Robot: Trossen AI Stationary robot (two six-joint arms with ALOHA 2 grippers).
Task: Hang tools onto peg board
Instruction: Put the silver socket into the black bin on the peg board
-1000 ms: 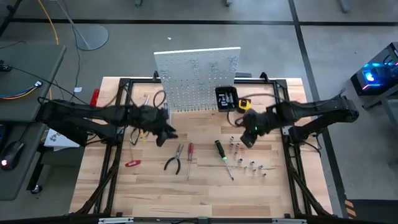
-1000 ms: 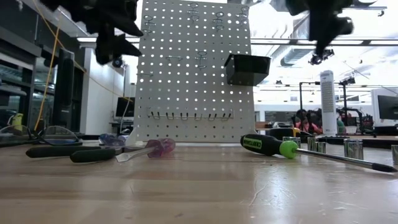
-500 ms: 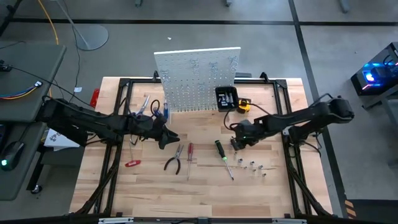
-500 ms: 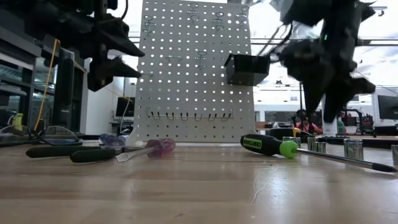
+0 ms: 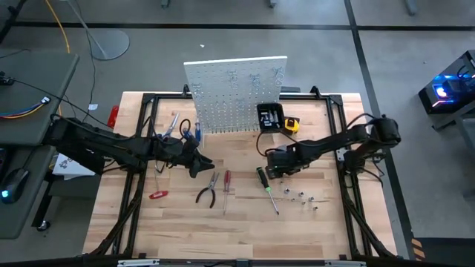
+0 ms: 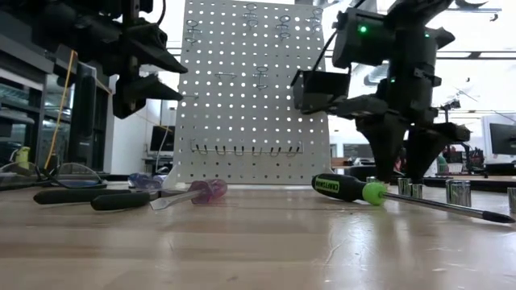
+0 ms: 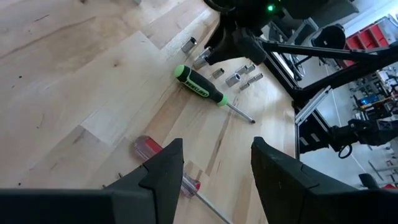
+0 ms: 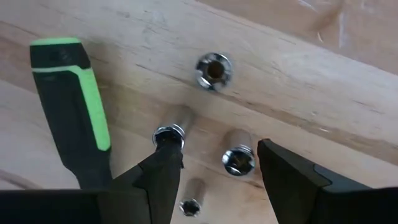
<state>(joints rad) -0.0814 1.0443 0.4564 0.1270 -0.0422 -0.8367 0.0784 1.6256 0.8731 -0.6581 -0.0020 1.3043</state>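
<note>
Two claws spread over a table of loose tools, none of them held.
Right claw (image 5: 270, 171) hangs low with parted fingers over small metal sockets (image 8: 213, 70), just beside the green-black screwdriver (image 5: 263, 180). Left claw (image 5: 200, 165), also parted and empty, hovers above the pliers (image 5: 208, 190) and red screwdriver (image 5: 227, 185). Most tools lie on the table (image 5: 223, 230) in front of the upright peg board (image 5: 236, 93).
</note>
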